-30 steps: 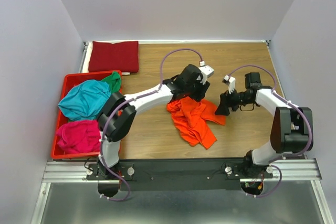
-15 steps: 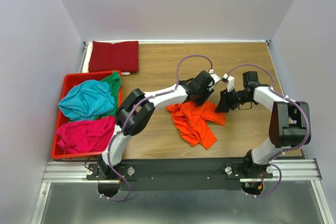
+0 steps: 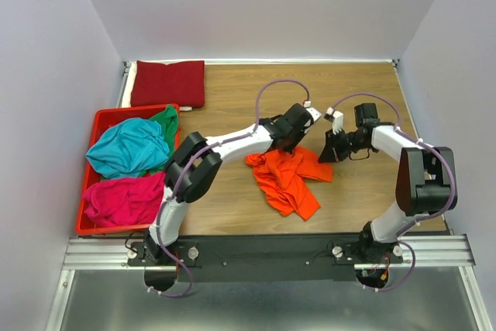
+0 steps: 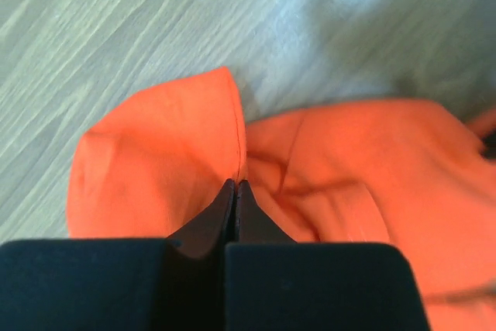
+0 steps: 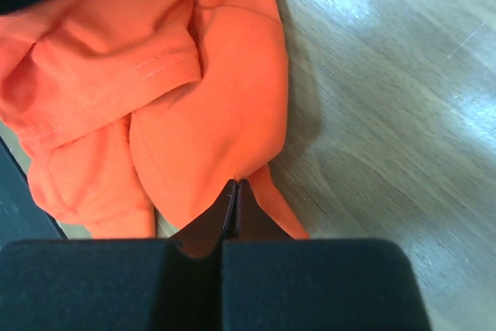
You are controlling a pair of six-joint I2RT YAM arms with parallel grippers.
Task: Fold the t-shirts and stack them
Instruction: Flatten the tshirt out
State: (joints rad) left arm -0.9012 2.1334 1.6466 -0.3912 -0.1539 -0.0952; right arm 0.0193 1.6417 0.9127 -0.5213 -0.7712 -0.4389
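Wooden table x1. Red plastic crate x1 at 9 o'clock, holding 3 bunched tees: teal tee on top, magenta tee at the near end, green tee at the far end. 5 tees total. Dark red tee lies folded flat at 11 o'clock. Orange tee is crumpled just right of centre. Left gripper is pinched tight on its 11 o'clock fold; right gripper is pinched tight on its 2 o'clock edge.
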